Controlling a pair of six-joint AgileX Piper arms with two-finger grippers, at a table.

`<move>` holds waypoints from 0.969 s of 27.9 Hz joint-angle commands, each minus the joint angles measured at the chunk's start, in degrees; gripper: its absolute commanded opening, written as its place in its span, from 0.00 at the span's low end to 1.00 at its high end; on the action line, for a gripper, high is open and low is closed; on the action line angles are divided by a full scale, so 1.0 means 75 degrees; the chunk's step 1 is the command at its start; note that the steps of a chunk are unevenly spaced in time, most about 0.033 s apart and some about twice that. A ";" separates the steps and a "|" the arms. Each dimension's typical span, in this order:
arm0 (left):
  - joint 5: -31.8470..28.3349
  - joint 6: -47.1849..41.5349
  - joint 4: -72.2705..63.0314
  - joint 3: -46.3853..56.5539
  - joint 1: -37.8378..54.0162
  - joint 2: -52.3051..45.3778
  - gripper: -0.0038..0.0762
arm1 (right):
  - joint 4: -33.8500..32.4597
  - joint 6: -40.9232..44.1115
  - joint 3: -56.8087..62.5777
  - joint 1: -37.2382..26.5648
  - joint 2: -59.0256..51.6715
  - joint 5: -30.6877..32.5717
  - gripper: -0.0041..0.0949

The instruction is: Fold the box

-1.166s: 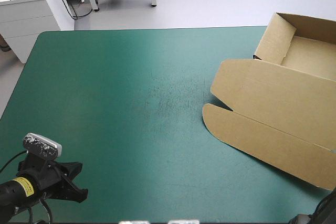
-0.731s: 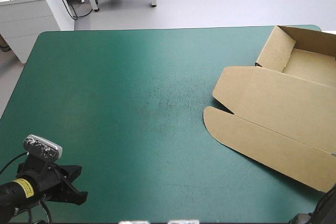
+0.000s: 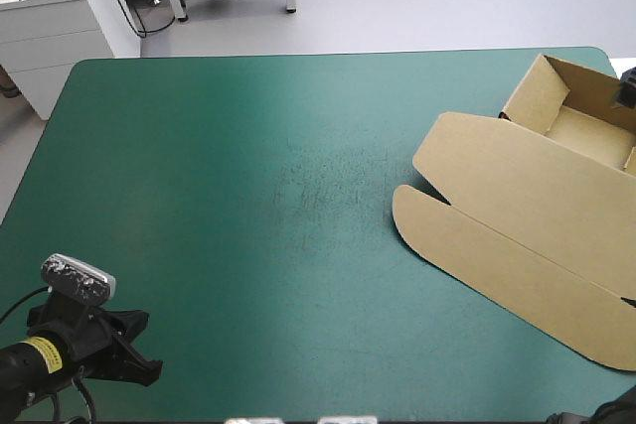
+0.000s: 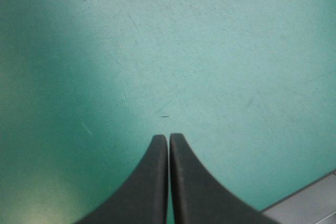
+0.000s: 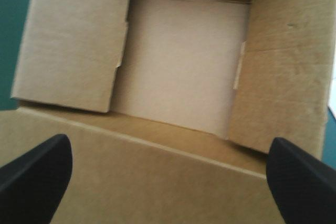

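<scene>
The brown box [image 3: 517, 215] lies at the table's right side as an open tray [image 3: 581, 131] with raised walls and the lid flat toward the front. In the right wrist view my right gripper [image 5: 168, 141] is open above the tray's near wall. Its black fingers [image 5: 37, 169] stand wide apart, and the tray floor [image 5: 178, 61] and two tucked side flaps lie ahead of it. A dark part of my right arm [image 3: 627, 88] shows at the tray's far right. My left gripper [image 3: 147, 345] rests shut at the front left corner, far from the box, its fingers [image 4: 157, 182] meeting over the bare teal-green cover.
The box reaches the table's right edge [image 3: 608, 55] and runs out of the high view there. A white cabinet [image 3: 60, 17] stands just beyond the far left corner. Faint scuff marks [image 3: 318, 181] mark the teal-green cover at the middle.
The box has slid to the right and turned a little, and its tray sits lower than before. A dark part of my right arm now shows over the tray. The left arm has not moved.
</scene>
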 commanded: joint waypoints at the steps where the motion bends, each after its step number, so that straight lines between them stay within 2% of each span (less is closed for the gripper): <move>1: -0.0347 0.0014 0.0383 -0.0187 -0.0017 0.0052 0.04 | 0.0406 -0.0141 0.0416 0.0472 -0.1223 0.0045 0.84; 3: -0.0426 -0.0042 0.0642 -0.0187 -0.0017 0.0052 0.04 | 0.0371 -0.0237 0.0844 0.1232 -0.1988 0.0027 0.52; 4: -0.0443 -0.0042 0.0675 -0.0187 -0.0017 0.0052 0.04 | 0.0336 -0.0390 0.1088 0.1806 -0.2492 -0.0063 0.30; 6: -0.0427 -0.0042 0.0702 -0.0187 -0.0017 0.0052 0.04 | 0.0202 -0.0467 0.1361 0.2402 -0.2918 -0.0291 0.02; 10: -0.0431 -0.0302 0.0710 -0.0187 -0.0017 0.0052 0.04 | 0.0011 -0.0397 0.2154 0.3445 -0.3723 -0.0755 0.04; 14: -0.0801 -0.0429 0.0797 -0.0187 -0.0017 -0.0305 0.04 | -0.0111 -0.0570 0.3409 0.4239 -0.4842 -0.1337 0.04; 18: -0.1130 -0.0429 0.0797 -0.0101 -0.0017 -0.0925 0.04 | -0.0117 -0.1247 0.5084 0.4848 -0.6174 -0.2594 0.04; 27: -0.2055 -0.0442 0.0618 0.1024 -0.0017 -0.2492 0.04 | -0.0136 -0.1536 0.7697 0.5037 -0.8772 -0.3715 0.04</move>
